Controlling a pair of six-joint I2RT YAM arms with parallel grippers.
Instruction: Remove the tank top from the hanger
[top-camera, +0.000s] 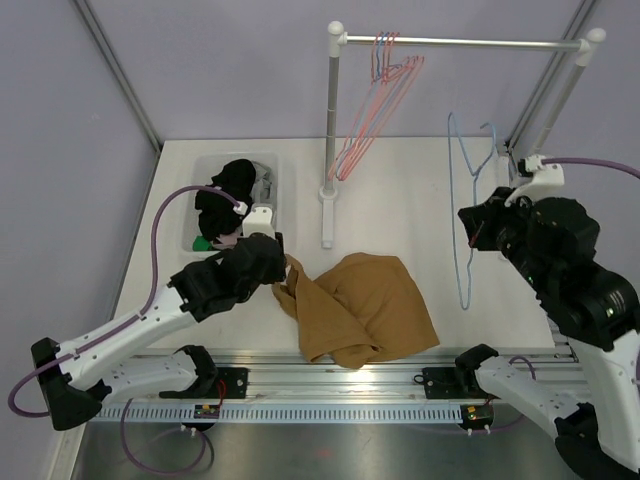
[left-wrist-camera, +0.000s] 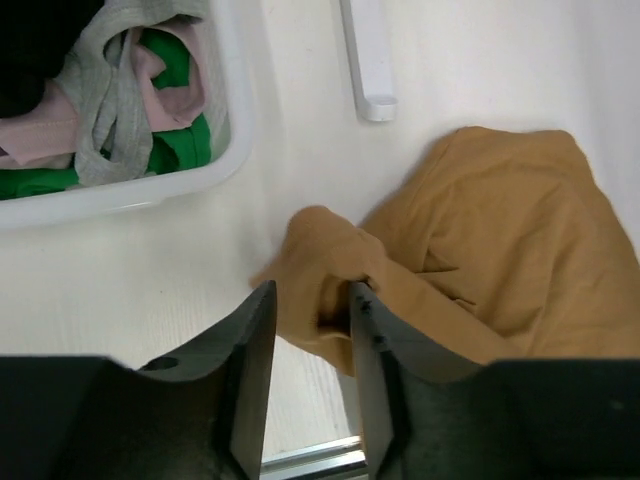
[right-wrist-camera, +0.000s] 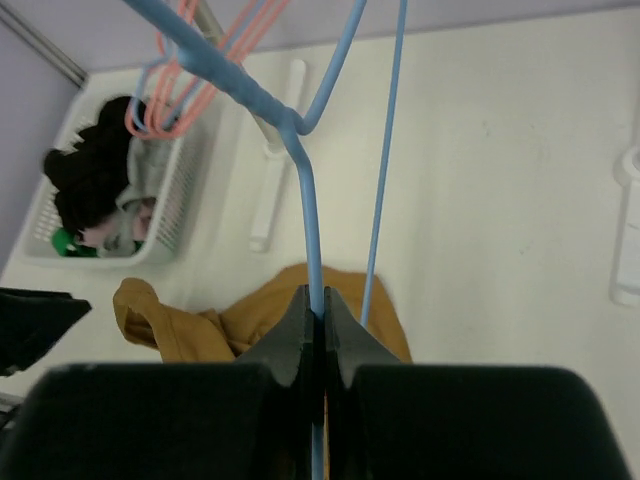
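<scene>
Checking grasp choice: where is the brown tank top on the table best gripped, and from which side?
Grip the tank top by the bunched fold at its left corner, from above on the left. It stands up off the table, while the rest lies flat.

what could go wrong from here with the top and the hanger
A fold of the tank top sits just clear of the parted jaws of the left pincer, so pulling away could snag and drag it. The right pincer pinches the blue hanger by one thin wire, so it may swing or slip loose.
</scene>
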